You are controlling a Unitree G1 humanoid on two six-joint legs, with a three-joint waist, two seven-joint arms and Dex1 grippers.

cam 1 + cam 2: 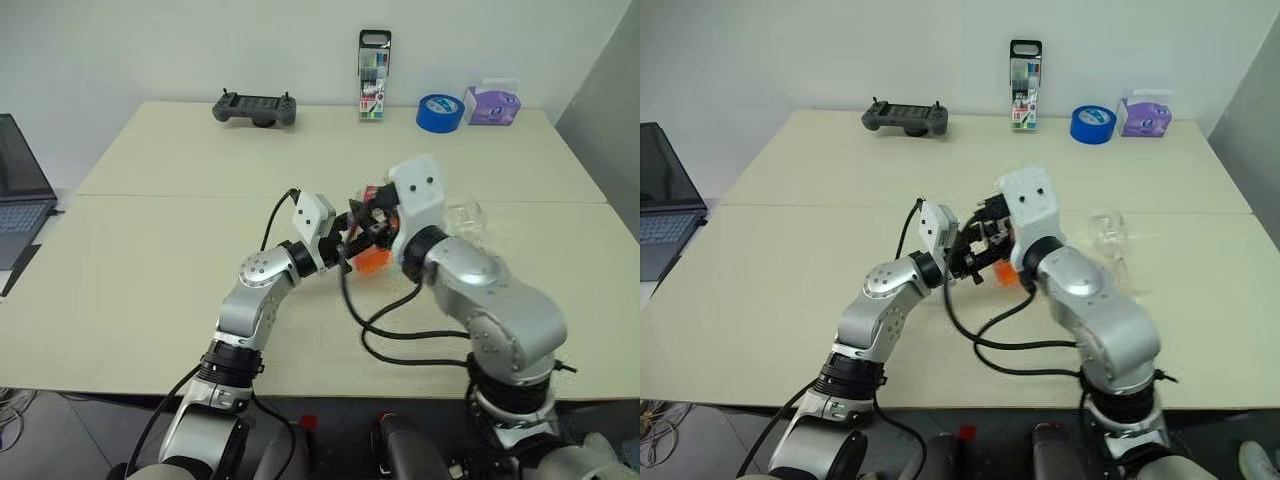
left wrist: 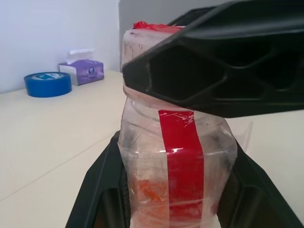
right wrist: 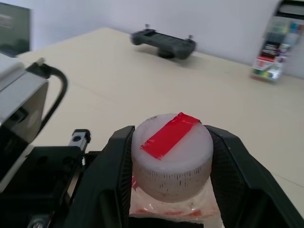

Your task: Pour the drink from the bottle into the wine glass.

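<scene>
The small clear bottle (image 2: pixel 178 142) with a red strip of label stands upright between my two grippers above the middle of the table. A little orange-red drink (image 1: pixel 372 262) lies in its bottom. My left gripper (image 1: pixel 352 245) is shut on the bottle's body from the left. My right gripper (image 3: pixel 171 142) comes in from the right, and its fingers (image 3: pixel 114 171) press both sides of the white cap (image 3: pixel 172 149), which has red tape across its top. The clear wine glass (image 1: pixel 1107 235) stands on the table to the right of the right arm, apart from both grippers.
Along the far edge sit a black game controller (image 1: pixel 255 108), a tall marker-pen pack (image 1: pixel 374 75), a blue tape roll (image 1: pixel 440 112) and a purple tissue box (image 1: pixel 492 103). A laptop (image 1: pixel 20 190) is at the left edge.
</scene>
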